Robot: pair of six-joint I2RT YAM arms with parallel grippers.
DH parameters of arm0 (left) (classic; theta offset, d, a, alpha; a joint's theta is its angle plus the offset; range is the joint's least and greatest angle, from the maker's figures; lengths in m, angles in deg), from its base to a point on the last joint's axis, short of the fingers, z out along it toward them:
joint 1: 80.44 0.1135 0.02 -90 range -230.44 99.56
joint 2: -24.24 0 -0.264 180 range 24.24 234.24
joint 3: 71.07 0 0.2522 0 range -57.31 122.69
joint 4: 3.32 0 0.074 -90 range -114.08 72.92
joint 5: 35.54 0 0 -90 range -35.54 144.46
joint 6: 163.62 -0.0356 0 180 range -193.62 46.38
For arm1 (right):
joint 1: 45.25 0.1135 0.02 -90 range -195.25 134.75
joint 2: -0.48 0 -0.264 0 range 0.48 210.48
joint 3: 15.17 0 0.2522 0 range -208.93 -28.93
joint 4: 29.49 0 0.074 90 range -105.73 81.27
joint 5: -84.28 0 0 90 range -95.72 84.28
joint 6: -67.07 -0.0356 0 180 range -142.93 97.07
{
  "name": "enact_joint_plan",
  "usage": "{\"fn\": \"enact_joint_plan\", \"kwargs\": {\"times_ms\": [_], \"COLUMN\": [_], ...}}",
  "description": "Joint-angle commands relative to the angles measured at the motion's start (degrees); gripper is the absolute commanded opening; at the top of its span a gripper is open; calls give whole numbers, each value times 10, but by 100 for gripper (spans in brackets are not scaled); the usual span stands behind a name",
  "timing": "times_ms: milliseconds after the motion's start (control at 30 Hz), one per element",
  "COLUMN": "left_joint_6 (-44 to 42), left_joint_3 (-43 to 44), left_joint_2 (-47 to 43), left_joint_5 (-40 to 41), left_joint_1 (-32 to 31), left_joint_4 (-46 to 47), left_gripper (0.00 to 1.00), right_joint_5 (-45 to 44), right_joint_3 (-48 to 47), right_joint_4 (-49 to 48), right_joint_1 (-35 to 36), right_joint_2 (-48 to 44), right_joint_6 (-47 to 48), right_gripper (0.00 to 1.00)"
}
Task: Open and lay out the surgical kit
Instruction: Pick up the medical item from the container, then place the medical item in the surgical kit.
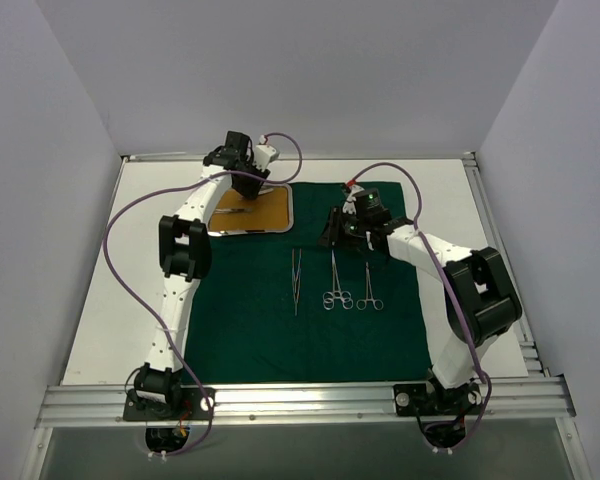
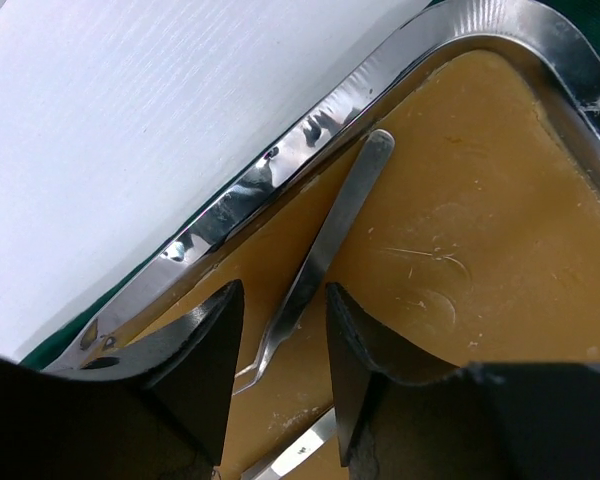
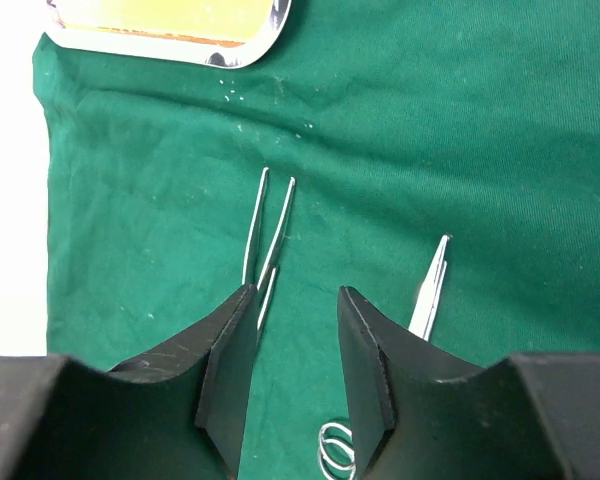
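The dark green cloth (image 1: 270, 330) lies spread flat on the table. At its far left stands the steel tray (image 1: 285, 215), orange-brown inside, with thin tweezers (image 2: 325, 250) lying in it. My left gripper (image 1: 250, 188) (image 2: 283, 290) is low over the tray and open, its fingers straddling the tweezers' tip end without touching. On the cloth lie another pair of tweezers (image 1: 296, 280) (image 3: 265, 225) and two ring-handled clamps (image 1: 336, 285) (image 1: 368, 285). My right gripper (image 1: 332, 230) (image 3: 295, 300) hangs open over the cloth between the tweezers and a clamp (image 3: 430, 285), holding nothing.
The tray's raised steel rim (image 2: 280, 170) runs close to the left finger, with white table (image 2: 130, 120) beyond it. A second strip of bright metal (image 2: 300, 452) shows in the tray under the left gripper. Purple cables loop over both arms.
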Motion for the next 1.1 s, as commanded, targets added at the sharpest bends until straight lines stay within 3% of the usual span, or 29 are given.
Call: {"fn": "enact_joint_plan", "kwargs": {"times_ms": [0, 433, 700, 867, 933, 1000, 1033, 1067], "left_joint_6": [9, -25, -106, -318, -442, -540, -657, -713], "left_joint_3": [25, -45, -43, -109, -223, -340, -473, -539], "left_joint_2": [7, -75, -155, -241, -315, -418, -455, -495], "left_joint_5": [-8, -33, -45, -6, 2, -4, -29, -56], "left_joint_1": [8, 7, -9, -38, -47, -60, -67, -68], "left_joint_4": [-10, 31, -3, -48, -27, 56, 138, 185], "left_gripper": [47, 4, 2, 2, 2, 2, 2, 2], "right_joint_5": [-9, -16, -16, -6, -7, 2, 13, 28], "right_joint_3": [7, 12, -8, -52, -81, -96, -110, -116], "right_joint_4": [12, 10, 16, 46, 69, 76, 93, 95], "right_joint_1": [-3, -3, -13, -55, -80, -97, -114, -121], "right_joint_2": [-37, -52, -63, -75, -79, -75, -71, -71], "right_joint_6": [7, 4, 0, 13, 30, 40, 47, 51], "right_gripper": [34, 34, 34, 34, 34, 35, 36, 36]}}
